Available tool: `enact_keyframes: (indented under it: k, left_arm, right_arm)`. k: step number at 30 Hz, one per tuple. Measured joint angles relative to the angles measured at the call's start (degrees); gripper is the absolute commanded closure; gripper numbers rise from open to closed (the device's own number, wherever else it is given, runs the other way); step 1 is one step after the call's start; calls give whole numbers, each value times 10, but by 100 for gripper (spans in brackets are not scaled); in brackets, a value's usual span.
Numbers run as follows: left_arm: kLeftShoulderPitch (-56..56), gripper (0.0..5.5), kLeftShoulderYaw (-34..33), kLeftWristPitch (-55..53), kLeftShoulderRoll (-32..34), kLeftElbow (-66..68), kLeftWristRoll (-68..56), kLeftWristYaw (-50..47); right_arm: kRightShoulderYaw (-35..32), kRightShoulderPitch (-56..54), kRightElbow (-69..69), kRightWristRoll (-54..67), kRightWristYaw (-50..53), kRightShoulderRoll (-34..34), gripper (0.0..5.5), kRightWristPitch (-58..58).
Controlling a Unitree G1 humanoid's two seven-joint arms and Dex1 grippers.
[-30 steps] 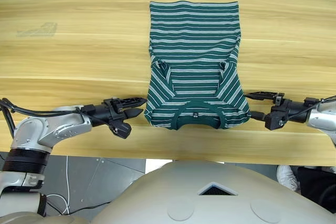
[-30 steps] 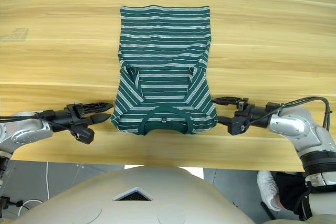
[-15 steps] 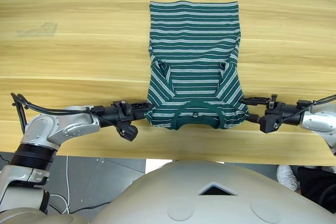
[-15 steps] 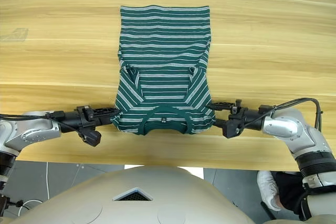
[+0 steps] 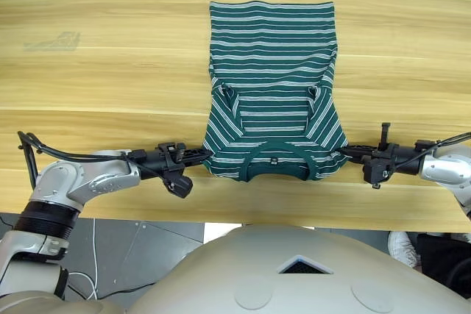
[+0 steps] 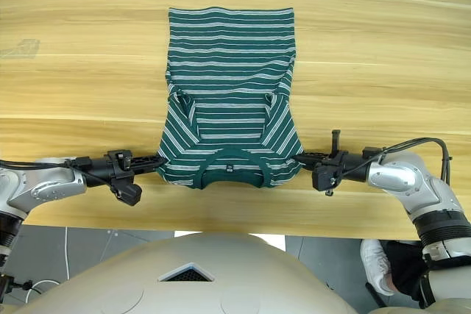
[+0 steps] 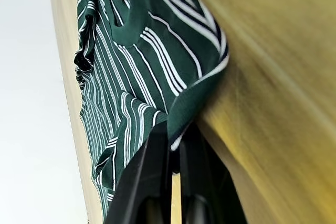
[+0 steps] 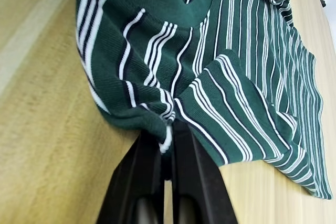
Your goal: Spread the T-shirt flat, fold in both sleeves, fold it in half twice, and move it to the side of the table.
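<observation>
T-shirt (image 5: 272, 86) lies in the middle of the table (image 5: 103, 71), with its sleeves (image 5: 225, 117) tucked in and its collar (image 5: 277, 146) at the near edge. The left end effector (image 5: 203, 155) and right end effector (image 5: 346, 151) are each pinched tight on a near corner. I think the fold goes best if both lift together, evenly. The cloth is soft, green with thin white stripes. The table is smooth wood.

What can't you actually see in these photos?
- Left gripper fingertips: left wrist view, covered by the T-shirt corner.
- Right gripper fingertips: right wrist view, under the shirt's fold.
- Collar label: eye views, too small to read.
- Table far edge: cut off at the top.
</observation>
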State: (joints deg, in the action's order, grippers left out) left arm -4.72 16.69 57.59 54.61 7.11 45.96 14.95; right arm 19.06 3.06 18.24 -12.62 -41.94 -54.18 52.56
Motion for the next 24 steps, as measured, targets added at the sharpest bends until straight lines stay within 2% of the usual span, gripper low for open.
enact_keyframes:
  k: [5,8,10,13,16,18,24]
  left_arm:
    - [-5,549,0,-9,15,-7,4,1]
    - [-24,549,-9,-15,40,-26,-16,16]
    - [-58,549,-22,-34,67,-47,-58,44]
    - [-155,549,-53,-115,118,-129,-210,118]
    - [-274,549,-153,-231,168,-247,-390,196]
    - [-327,549,-217,-284,171,-296,-453,237]
    - [-488,549,-399,-389,108,-407,-528,368]
  right_arm:
    - [2,-6,-3,10,-8,7,550,-13]
    - [7,13,-51,84,-54,11,550,-98]
    - [8,26,-91,134,-88,9,550,-160]
    - [-10,56,-169,208,-125,-6,550,-244]
    - [-48,105,-259,298,-170,-55,550,-339]
    - [-77,122,-288,333,-180,-64,550,-375]
    - [-170,178,-362,415,-195,-68,550,-446]
